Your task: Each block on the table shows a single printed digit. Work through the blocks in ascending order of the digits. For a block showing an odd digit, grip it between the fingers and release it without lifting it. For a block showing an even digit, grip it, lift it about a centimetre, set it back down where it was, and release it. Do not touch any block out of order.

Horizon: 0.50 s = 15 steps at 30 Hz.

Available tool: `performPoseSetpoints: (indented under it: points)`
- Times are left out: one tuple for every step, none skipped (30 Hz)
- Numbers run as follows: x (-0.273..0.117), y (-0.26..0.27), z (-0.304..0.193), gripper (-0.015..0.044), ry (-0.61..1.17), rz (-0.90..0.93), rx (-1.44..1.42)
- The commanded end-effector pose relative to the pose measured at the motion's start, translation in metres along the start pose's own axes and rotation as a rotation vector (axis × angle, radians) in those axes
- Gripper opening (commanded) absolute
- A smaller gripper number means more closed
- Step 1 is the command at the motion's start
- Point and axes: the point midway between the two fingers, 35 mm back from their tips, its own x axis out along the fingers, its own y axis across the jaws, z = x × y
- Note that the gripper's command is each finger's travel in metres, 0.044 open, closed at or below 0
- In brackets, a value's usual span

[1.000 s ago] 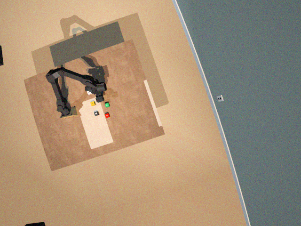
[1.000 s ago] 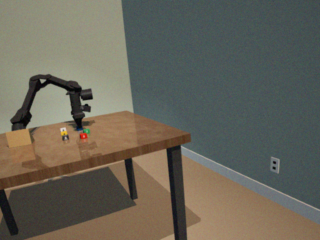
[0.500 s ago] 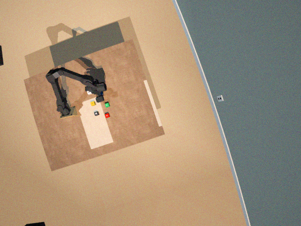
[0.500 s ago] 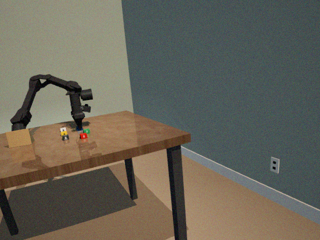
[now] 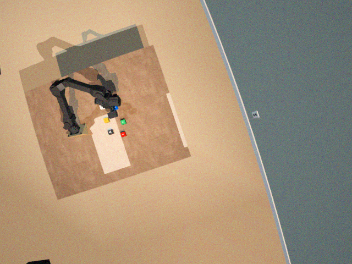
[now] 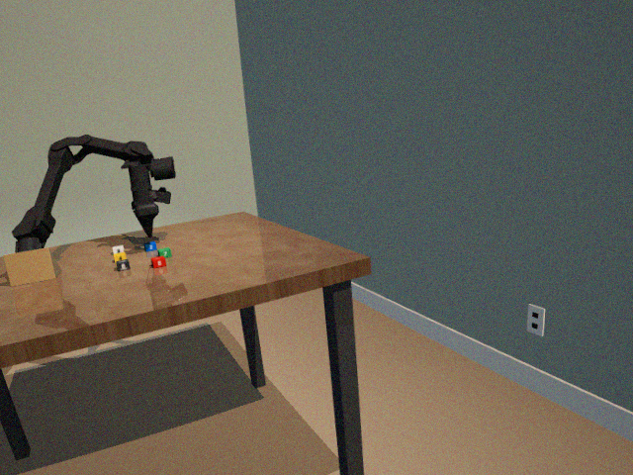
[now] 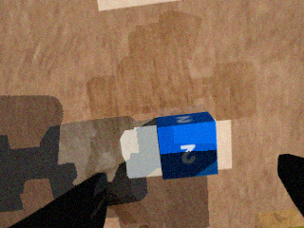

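Observation:
My gripper (image 6: 149, 236) (image 7: 192, 173) is open and empty, its fingertips apart above the blue block. The blue block (image 5: 116, 108) (image 6: 149, 246) (image 7: 187, 142) shows a 2 and sits on the table, partly under the arm in the top view. A green block (image 5: 122, 121) (image 6: 164, 252) seems to show a 7. A red block (image 5: 122, 133) (image 6: 158, 262), a yellow block (image 5: 106, 120) (image 6: 120, 257), a black block (image 5: 110, 131) (image 6: 123, 265) and a white block (image 5: 102, 107) (image 6: 118, 249) stand nearby; their digits are too small to read surely.
The brown wooden table (image 5: 153, 113) (image 6: 245, 265) carries the arm's base, with a tan panel (image 6: 29, 266) beside it. A long pale patch (image 5: 113, 153) lies across the tabletop. The yellow, black and white blocks stand on the base side of the others.

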Motion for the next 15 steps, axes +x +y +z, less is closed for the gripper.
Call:
performPoseSetpoints:
  points:
    - [-0.033,-0.002,0.004,0.0295,-0.007,-0.01,-0.003]
    - [-0.047,-0.002,0.003,0.0269,-0.007,-0.011,-0.002]
    - [-0.061,-0.002,0.003,0.0242,-0.006,-0.011,-0.002]
    - [-0.072,-0.002,0.002,0.0216,-0.006,-0.01,-0.002]
    - [-0.078,-0.001,0.001,0.019,-0.006,-0.009,-0.002]
    - [-0.08,-0.001,0.0,0.0164,-0.006,-0.009,-0.002]
    - [-0.08,-0.001,0.0,0.0138,-0.006,-0.009,-0.002]
    - [-0.08,-0.001,0.0,0.012,-0.006,-0.009,-0.002]
    - [-0.08,-0.001,0.0,0.012,-0.006,-0.009,-0.002]
    - [-0.08,-0.001,0.0,0.012,-0.006,-0.009,-0.002]
    - [-0.08,-0.001,0.0,0.012,-0.006,-0.009,-0.002]
    - [-0.08,-0.001,0.0,0.012,-0.006,-0.009,-0.002]
    - [-0.08,-0.001,0.0,0.012,-0.006,-0.009,-0.002]
    - [-0.08,-0.001,0.0,0.012,-0.006,-0.009,-0.002]
    - [-0.08,-0.001,0.0,0.012,-0.006,-0.009,-0.002]
